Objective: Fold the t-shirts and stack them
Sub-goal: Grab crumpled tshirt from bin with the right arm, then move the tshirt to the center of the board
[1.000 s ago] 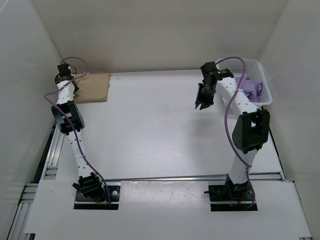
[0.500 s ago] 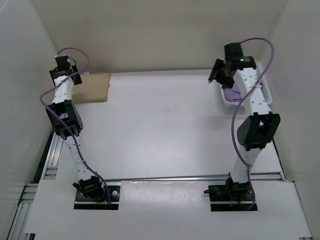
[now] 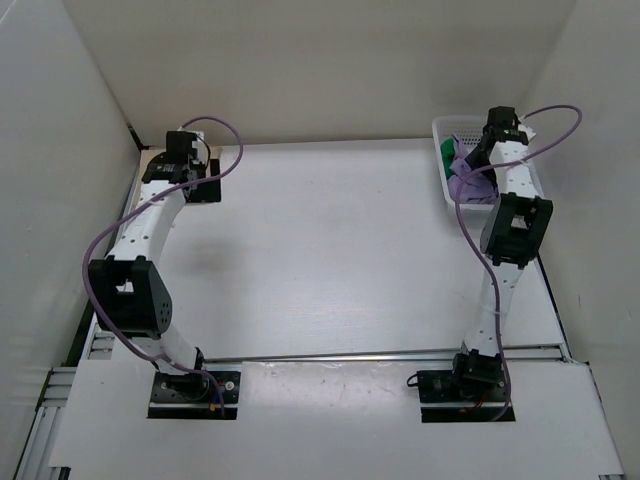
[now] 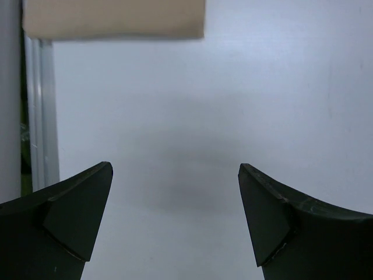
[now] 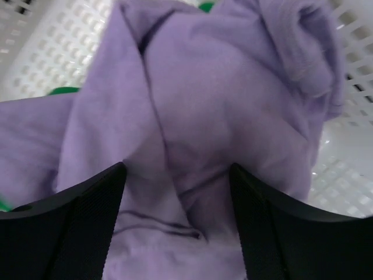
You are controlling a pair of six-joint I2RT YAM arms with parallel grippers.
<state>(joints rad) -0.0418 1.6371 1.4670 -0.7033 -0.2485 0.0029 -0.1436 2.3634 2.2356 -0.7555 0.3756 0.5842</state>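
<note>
Hovering over the white lattice basket at the far right of the tabletop, the right gripper has its jaws well apart. The crumpled light purple t-shirt fills the view beneath and between them. Nothing is pinched, and whether the fingertips touch the cloth cannot be told. One green t-shirt shows only as small patches under the purple one, in the same basket.

The left gripper is at the far left, spread very wide and holding nothing, over bare tabletop. One tan t-shirt lies flat near it with straight edges, beside the aluminium rail along the tabletop's left side. In the overhead view the left arm covers most of that shirt.

There are three t-shirts, one of each colour: two in the basket and one on the tabletop. There is one basket, and two arms, the right arm bent over the basket.
</note>
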